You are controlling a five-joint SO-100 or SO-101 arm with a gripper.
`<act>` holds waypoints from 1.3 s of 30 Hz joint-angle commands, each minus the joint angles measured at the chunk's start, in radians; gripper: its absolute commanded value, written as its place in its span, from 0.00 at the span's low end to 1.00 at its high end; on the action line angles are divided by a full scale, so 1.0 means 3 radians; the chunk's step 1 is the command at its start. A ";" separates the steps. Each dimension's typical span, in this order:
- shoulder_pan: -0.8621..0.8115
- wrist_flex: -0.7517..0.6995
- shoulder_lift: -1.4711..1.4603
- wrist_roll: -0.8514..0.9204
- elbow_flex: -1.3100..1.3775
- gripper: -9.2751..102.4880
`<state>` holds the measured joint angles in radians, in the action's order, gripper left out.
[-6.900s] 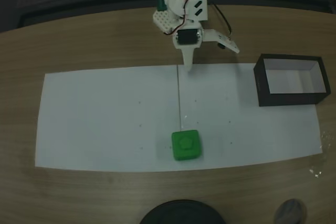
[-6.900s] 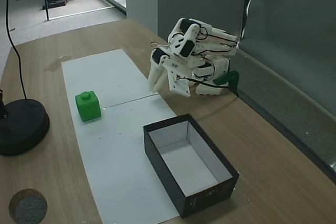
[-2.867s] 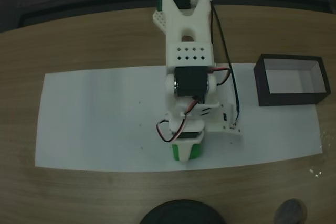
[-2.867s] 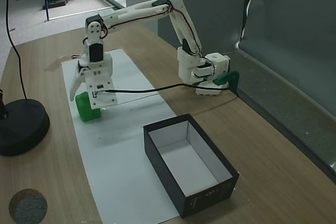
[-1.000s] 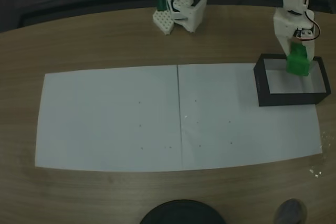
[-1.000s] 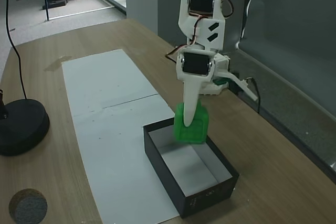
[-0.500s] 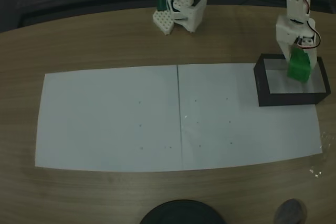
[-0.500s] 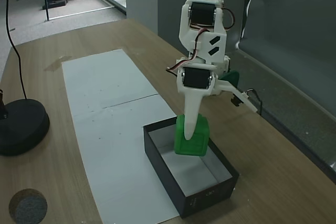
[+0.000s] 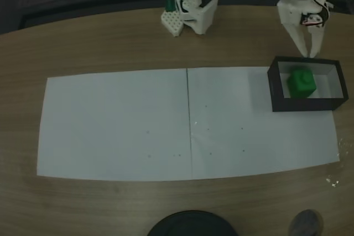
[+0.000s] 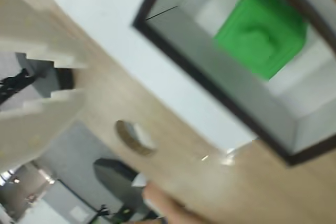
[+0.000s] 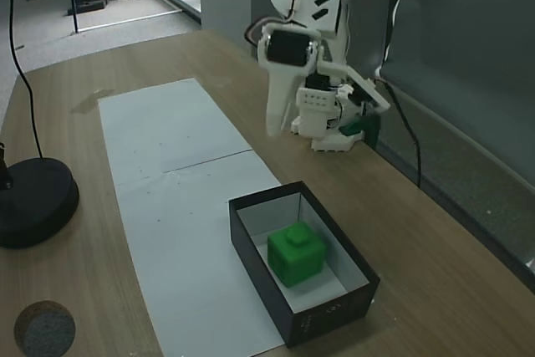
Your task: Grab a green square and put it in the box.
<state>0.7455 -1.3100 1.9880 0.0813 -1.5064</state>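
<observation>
One green square (image 9: 302, 83), lying inside one box (image 9: 275, 89). One white arm (image 11: 294, 56) with one pincer (image 9: 307, 50), its two fingers nearly shut. Two paper sheets (image 9: 116, 122) joined edge to edge on one desk (image 9: 99, 40). One round black disc (image 11: 33, 200).

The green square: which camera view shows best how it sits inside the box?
The side-on fixed view: the green square rests stud-up on the box floor, with all the walls in sight. A fixed view from above shows its top. The wrist view shows it blurred.
</observation>
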 commanded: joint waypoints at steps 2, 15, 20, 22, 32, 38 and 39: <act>-0.0690 -0.0266 0.1457 -0.0056 0.0041 0.08; -0.2869 -0.0450 0.4607 -0.0118 -0.1831 0.09; -0.2971 -0.0179 0.4960 0.0348 -0.2321 0.08; -0.2966 -0.0066 0.4950 0.0404 -0.2567 0.08; -0.2971 0.0869 0.4955 0.0343 -0.4162 0.08; -0.2935 0.0997 0.4955 -0.0430 -0.4750 0.08; -0.2935 0.0997 0.4955 -0.0573 -0.4812 0.08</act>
<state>-0.1411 -1.0339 3.4530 -0.0184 -2.9422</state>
